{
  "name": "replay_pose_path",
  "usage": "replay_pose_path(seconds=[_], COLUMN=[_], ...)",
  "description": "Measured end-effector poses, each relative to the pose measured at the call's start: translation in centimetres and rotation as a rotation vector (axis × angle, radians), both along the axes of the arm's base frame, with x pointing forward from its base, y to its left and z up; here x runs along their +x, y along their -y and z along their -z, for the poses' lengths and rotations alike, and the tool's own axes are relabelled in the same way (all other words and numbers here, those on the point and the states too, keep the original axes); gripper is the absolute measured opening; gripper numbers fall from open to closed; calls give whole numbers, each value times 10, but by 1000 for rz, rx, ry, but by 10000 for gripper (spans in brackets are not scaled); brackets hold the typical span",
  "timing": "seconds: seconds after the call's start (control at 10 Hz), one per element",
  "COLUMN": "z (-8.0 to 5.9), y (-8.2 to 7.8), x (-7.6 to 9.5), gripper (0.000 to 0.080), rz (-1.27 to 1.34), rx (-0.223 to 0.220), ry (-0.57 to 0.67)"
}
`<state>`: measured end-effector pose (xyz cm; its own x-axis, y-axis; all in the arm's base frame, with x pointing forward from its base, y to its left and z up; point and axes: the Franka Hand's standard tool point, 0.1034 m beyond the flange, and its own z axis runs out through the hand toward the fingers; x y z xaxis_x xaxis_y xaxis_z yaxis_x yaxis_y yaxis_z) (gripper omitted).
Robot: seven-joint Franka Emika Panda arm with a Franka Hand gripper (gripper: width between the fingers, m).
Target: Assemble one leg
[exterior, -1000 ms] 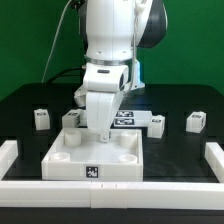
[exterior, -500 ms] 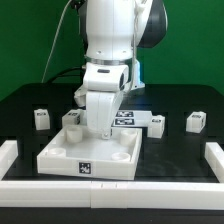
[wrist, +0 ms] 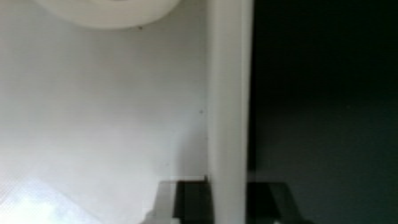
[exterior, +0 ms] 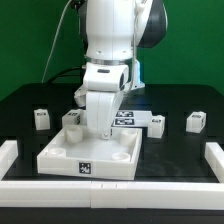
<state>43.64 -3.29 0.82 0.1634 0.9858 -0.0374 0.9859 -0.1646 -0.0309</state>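
Observation:
Several small white legs with square tags stand on the black table: one at the exterior view's far left [exterior: 40,118], one [exterior: 72,120] just behind the white tray-shaped part [exterior: 60,152], and two on the exterior view's right [exterior: 157,123] [exterior: 195,121]. My gripper [exterior: 107,130] reaches down onto the tray's far rim. In the wrist view my gripper [wrist: 226,203] has a dark finger on each side of the raised rim [wrist: 226,100], shut on it. No leg is in the gripper.
The marker board [exterior: 126,118] lies behind the arm. Low white walls border the table on the exterior view's left [exterior: 8,152], right [exterior: 214,156] and front [exterior: 110,192]. A round boss [wrist: 111,8] shows on the tray floor in the wrist view.
One second ago the tray's near edge sat further toward the exterior view's right; it has shifted left with the gripper on its rim. Nothing has moved in the last half second.

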Motion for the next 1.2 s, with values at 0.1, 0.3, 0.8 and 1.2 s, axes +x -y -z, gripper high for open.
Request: replay_pose_path(seconds=[0.1, 0.3, 0.8, 1.2], z=[0, 0, 0, 0], y=[0, -4, -60, -60], x=[0, 5, 36, 37], gripper=[60, 60, 60, 60], rz=[0, -25, -52, -127], rx=[0, 0, 21, 15], ry=[0, 1, 39, 34])
